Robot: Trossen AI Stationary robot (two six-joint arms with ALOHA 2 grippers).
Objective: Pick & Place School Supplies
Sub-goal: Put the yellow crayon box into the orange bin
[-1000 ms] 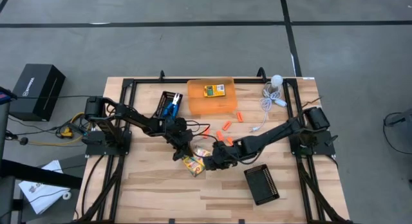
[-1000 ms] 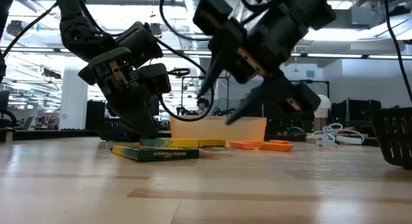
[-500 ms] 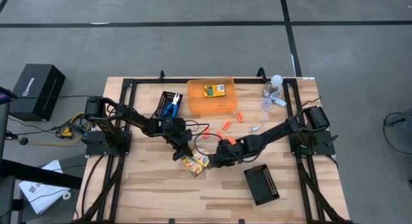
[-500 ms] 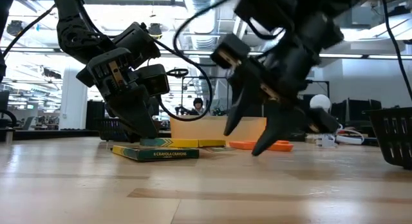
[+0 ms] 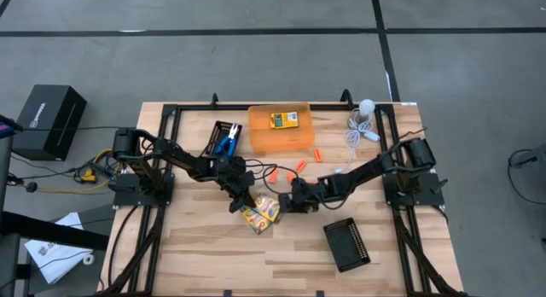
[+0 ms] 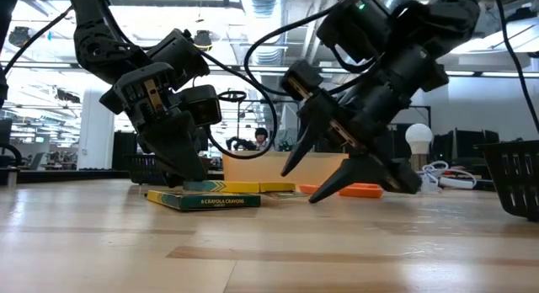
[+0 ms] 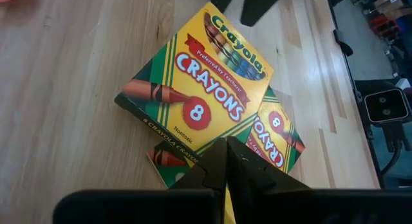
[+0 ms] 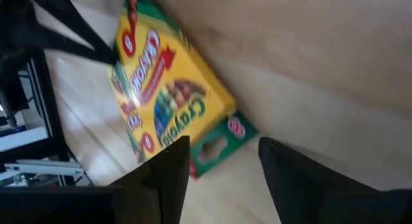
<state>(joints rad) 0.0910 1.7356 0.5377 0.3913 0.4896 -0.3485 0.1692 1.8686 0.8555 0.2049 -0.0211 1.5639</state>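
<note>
My left hand [image 5: 241, 197] has its fingers [image 7: 222, 169] pressed together, tip down on the near edge of the crayon boxes [image 5: 261, 213], holding nothing. My right hand [image 6: 324, 177] hangs just above the worktop [image 5: 205, 254] on the far side of those same boxes, fingers [image 8: 168, 169] spread apart and empty, pointing at them.

Between my two hands lie the boxes, flat and overlapping; I count at least two [image 7: 207, 89] here, one on top of the other, though the pile may hide another. One more box [image 5: 283, 119] sits in the orange bin [image 5: 260, 136], well beyond both hands.

Orange sticks [image 5: 300, 165] lie scattered just behind my right hand, toward the bin; I make out about four, but they are too small to count surely. Blue pliers [image 5: 225, 143] rest in a black tray [image 5: 222, 131] behind my left hand; I cannot tell how many. A second black tray [image 5: 346, 243] lies on the near side of my right arm.

The worktop on the near side of both hands is bare wood out to its edge, except for that second tray. Black frame rails [image 5: 166, 143] run along both sides.
</note>
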